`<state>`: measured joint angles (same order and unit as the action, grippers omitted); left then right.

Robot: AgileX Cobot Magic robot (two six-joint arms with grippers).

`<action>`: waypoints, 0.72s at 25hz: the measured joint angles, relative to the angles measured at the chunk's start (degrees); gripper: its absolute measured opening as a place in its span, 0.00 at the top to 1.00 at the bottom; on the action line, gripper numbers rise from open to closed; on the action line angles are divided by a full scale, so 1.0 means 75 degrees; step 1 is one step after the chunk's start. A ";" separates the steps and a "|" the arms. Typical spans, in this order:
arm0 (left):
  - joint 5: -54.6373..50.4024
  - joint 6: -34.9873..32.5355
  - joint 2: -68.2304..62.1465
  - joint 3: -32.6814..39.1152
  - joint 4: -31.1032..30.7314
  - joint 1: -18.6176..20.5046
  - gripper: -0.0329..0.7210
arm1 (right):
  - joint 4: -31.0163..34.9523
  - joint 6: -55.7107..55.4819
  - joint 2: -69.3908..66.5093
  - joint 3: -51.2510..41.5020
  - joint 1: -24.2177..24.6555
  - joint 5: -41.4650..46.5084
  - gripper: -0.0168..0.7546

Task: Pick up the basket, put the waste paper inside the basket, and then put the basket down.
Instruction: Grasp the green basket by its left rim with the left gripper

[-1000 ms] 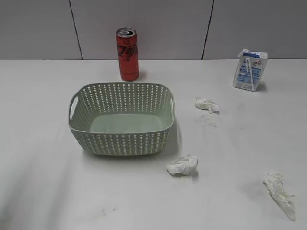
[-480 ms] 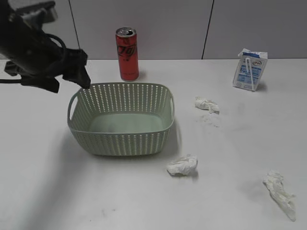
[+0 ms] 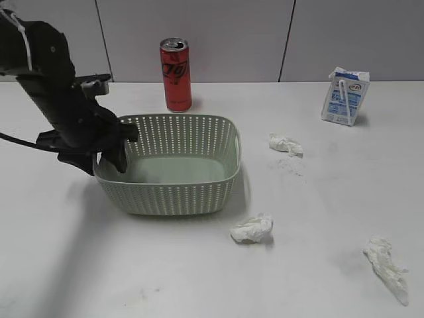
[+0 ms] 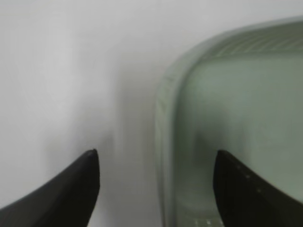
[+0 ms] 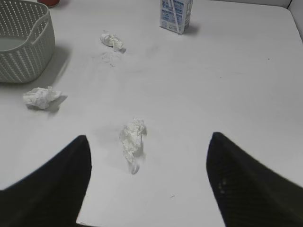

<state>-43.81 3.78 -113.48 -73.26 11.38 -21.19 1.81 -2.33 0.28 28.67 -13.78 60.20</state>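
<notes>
The left claw (image 3: 106,156) is down at the left end of the basket (image 3: 175,189), its jaws spread and straddling the rim: in the left wrist view one black fingertip (image 4: 75,184) sits outside over the white surface (image 4: 57,71) and the other inside, over the pale green floor, with the blurred wall of the basket (image 4: 168,142) running between them. Whether either finger touches the plastic cannot be told. The basket stands flat on the surface (image 3: 318,192) and nothing shows inside it.

All three wads of waste paper lie on the surface outside the basket, well to the far side of it from the left claw: one (image 3: 252,228) just off the near right corner, one (image 3: 285,144) beyond the right end, one (image 3: 387,268) farthest off. The right claw (image 5: 147,184) hangs spread wide above the surface, gripping nothing, with the farthest wad (image 5: 132,142) just ahead between its fingertips and the basket (image 5: 23,47) far ahead to its left.

A red can (image 3: 175,74) stands behind the basket, and a milk carton (image 3: 346,96) is well apart from both claws.
</notes>
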 joint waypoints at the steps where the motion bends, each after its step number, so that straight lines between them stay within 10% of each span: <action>1: 0.0007 0.0010 -0.0038 0.0000 0.0000 0.0000 0.45 | 0.0000 0.0000 0.0000 0.0000 0.0000 0.0000 0.24; 7: 0.0164 0.0018 0.0022 -0.0035 -0.0041 0.0000 0.94 | 0.0000 0.0000 0.0000 0.0000 0.0000 0.0000 0.24; 18: -0.0460 0.0028 0.1434 0.0623 -0.0318 0.0204 0.96 | 0.0879 0.0031 -0.3083 0.0376 0.0000 -0.1599 0.24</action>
<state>-47.26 3.99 -102.73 -68.59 9.00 -19.66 8.41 -2.10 -22.84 31.49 -13.78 48.21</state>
